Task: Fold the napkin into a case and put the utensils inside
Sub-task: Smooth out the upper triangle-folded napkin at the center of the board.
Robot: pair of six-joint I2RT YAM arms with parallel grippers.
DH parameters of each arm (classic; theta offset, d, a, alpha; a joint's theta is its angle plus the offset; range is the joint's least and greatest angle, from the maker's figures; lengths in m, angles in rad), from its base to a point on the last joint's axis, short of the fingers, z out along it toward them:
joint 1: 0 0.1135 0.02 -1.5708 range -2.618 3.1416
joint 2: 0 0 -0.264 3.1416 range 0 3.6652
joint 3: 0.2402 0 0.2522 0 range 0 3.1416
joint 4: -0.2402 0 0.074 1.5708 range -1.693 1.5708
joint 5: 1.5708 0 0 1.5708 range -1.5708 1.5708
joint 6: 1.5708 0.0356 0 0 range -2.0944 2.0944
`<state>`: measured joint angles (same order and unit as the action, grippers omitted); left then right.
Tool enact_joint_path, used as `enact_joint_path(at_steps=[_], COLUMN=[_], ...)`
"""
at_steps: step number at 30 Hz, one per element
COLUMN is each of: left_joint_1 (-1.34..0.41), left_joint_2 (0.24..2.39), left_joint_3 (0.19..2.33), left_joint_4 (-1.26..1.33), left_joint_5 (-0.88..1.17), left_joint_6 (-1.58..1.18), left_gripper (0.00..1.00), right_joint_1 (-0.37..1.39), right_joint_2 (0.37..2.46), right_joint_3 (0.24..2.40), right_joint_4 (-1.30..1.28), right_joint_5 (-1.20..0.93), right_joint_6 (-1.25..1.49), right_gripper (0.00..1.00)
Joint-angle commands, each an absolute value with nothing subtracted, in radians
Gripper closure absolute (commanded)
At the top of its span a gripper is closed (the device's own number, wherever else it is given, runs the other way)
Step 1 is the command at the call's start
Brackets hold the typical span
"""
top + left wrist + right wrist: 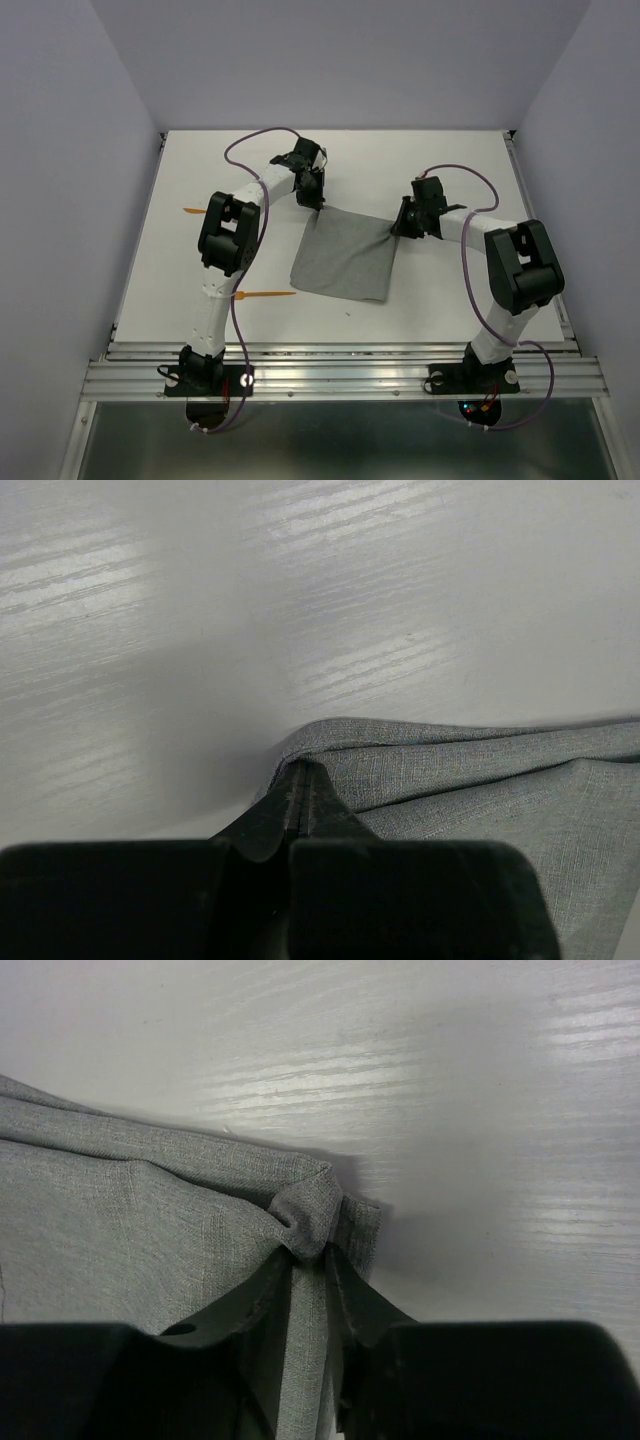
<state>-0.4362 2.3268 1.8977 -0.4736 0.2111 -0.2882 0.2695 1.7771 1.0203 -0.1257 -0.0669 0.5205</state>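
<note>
The grey napkin [345, 258] lies spread on the white table, its far edge drawn up between the two arms. My left gripper [313, 203] is at the far left corner. In the left wrist view its jaws [303, 769] are pressed together at the lifted edge of the napkin [480, 780]. My right gripper [398, 228] is at the far right corner. Its fingers [312, 1250] are part open around a bunched strip of the napkin [130, 1210]. One orange utensil [268, 294] lies left of the napkin's near corner. Another orange utensil [194, 211] pokes out from behind the left arm.
The white table [450, 300] is bounded by grey walls on the left, right and back. An aluminium rail [340, 375] runs along the near edge with both arm bases on it. Purple cables loop over each arm.
</note>
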Motion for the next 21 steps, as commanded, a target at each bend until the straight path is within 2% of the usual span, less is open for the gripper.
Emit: enact_joint_path(at_steps=[1, 7, 21], left_joint_1=[-0.426, -0.426, -0.430], left_joint_2=[2.292, 2.290, 2.286], left_joint_3=[1.876, 1.868, 1.867], left_joint_4=[-0.502, -0.500, -0.500], left_joint_5=[0.187, 0.189, 0.192], left_joint_6=[-0.259, -0.259, -0.259], left_gripper=[1.00, 1.00, 1.00], right_joint_1=[0.273, 0.261, 0.242], right_joint_2=[1.737, 1.658, 1.773], right_joint_3=[1.029, 1.011, 1.080], right_joint_4=[-0.075, -0.048, -0.058], right_joint_5=[-0.034, -0.005, 0.021], right_joint_6=[0.529, 0.557, 0.604], right_gripper=[0.67, 0.63, 0.65])
